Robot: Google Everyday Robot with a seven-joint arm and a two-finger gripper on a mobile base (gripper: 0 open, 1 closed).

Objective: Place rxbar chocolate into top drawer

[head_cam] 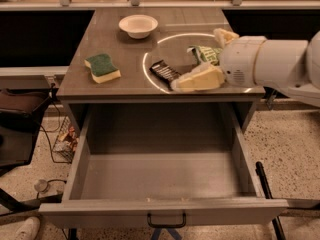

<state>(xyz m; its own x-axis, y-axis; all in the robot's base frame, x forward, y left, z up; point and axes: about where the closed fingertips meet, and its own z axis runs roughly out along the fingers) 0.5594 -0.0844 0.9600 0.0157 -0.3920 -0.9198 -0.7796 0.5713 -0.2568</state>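
Observation:
The rxbar chocolate (pixel 164 70), a small dark bar, lies on the grey counter inside a white circle mark. My gripper (pixel 196 59) comes in from the right, well above the counter and right of the bar. It is open and empty. Its lower pale finger (pixel 197 79) points at the bar's near end, well above it. The upper finger (pixel 224 35) sits behind the green chip bag (pixel 205 54), which lies between the fingers. The top drawer (pixel 165 211) is pulled fully open below the counter and is empty. Its dark handle (pixel 166 220) faces me.
A green and yellow sponge (pixel 102 67) lies at the counter's left. A white bowl (pixel 138 25) stands at the back. A dark chair (pixel 20 119) and cables are on the floor to the left, and a black rod (pixel 265 194) to the right of the drawer.

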